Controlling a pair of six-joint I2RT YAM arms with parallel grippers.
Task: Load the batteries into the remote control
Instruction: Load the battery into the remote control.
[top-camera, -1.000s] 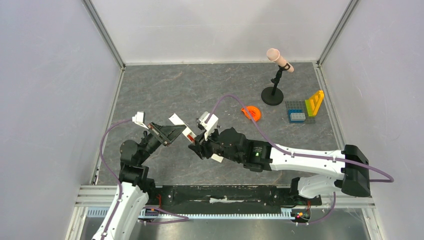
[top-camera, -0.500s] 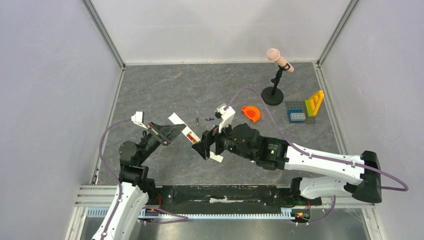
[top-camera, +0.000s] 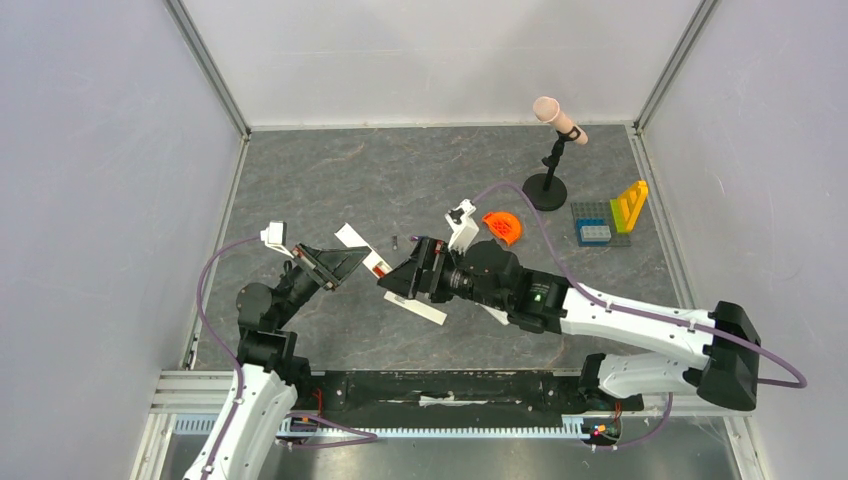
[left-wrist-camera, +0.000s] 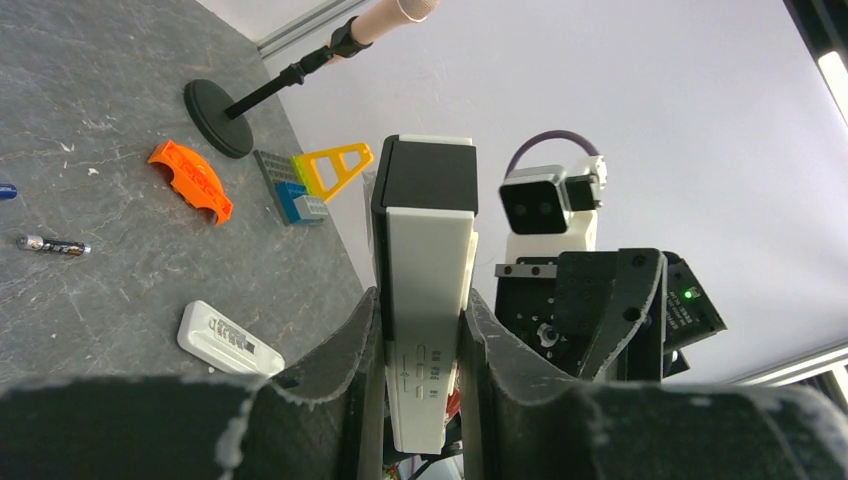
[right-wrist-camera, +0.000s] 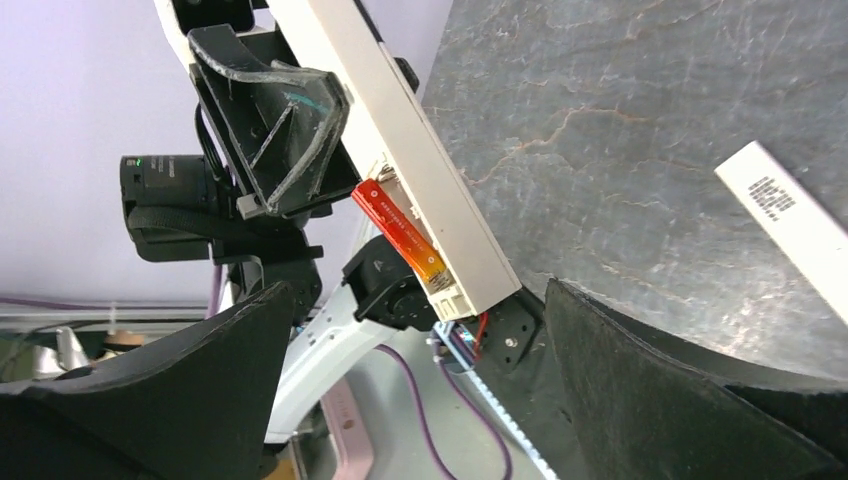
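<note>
My left gripper (top-camera: 343, 263) is shut on the long white remote control (top-camera: 362, 252), holding it tilted above the table; in the left wrist view the remote control (left-wrist-camera: 430, 290) stands clamped between both fingers (left-wrist-camera: 350, 350). An orange-red battery (right-wrist-camera: 400, 232) lies in the remote's recess near its end (right-wrist-camera: 470, 280). My right gripper (right-wrist-camera: 420, 400) stands wide open just off that end, holding nothing; from above, the right gripper (top-camera: 408, 275) sits right of the remote. A dark battery (left-wrist-camera: 52, 244) lies on the table, and the tip of a blue one (left-wrist-camera: 5, 190) shows at the frame edge.
A white battery cover (top-camera: 418, 309) lies flat under the right gripper. An orange plastic piece (top-camera: 503, 226), a microphone stand (top-camera: 546, 190) and coloured building blocks (top-camera: 612, 220) sit at the back right. Grey walls enclose the table.
My right gripper has opened wide and drawn back to the right from the remote, leaving the orange-red battery in the recess. The left gripper has stayed still with the remote.
</note>
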